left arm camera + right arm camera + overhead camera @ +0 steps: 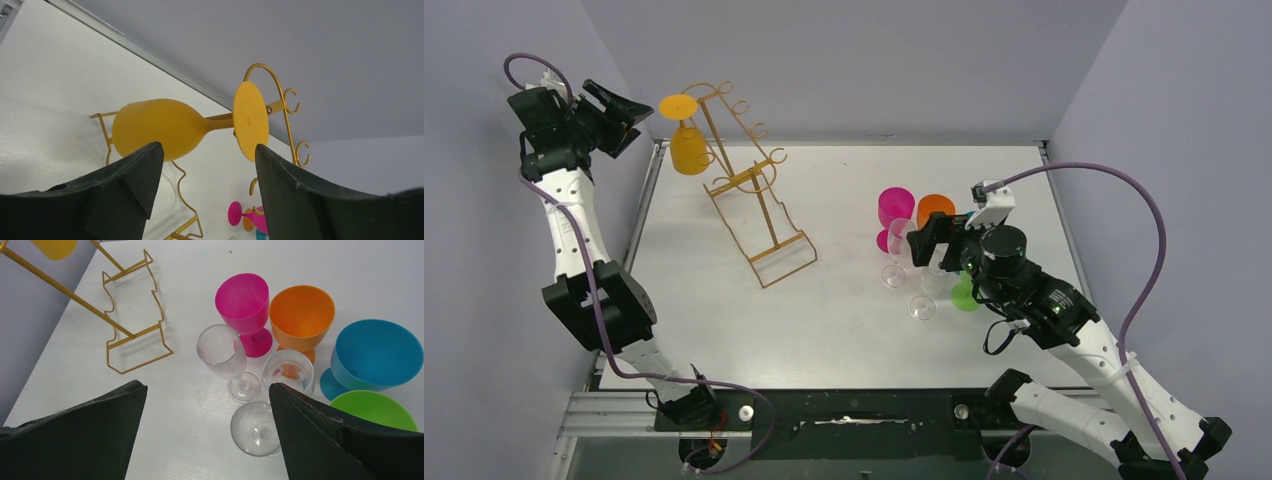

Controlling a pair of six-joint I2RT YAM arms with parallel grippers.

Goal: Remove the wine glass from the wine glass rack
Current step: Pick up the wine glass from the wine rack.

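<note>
A yellow wine glass [689, 148] hangs upside down from the gold wire wine glass rack [759, 180] at the back left of the table. In the left wrist view the glass [160, 127] lies sideways, its round foot [250, 120] hooked on the rack [286, 107]. My left gripper [629, 112] is open and empty, raised just left of the glass; its jaws [207, 150] frame the stem without touching it. My right gripper [929, 240] is open and empty, hovering [207, 390] over glasses on the right.
On the right stand a pink goblet [242, 297], an orange goblet [301, 312], a blue bowl glass [375, 355], a green one [372, 410] and clear glasses [222, 350] [255, 427]. The rack's base [135, 335] sits left of them. Walls enclose the table.
</note>
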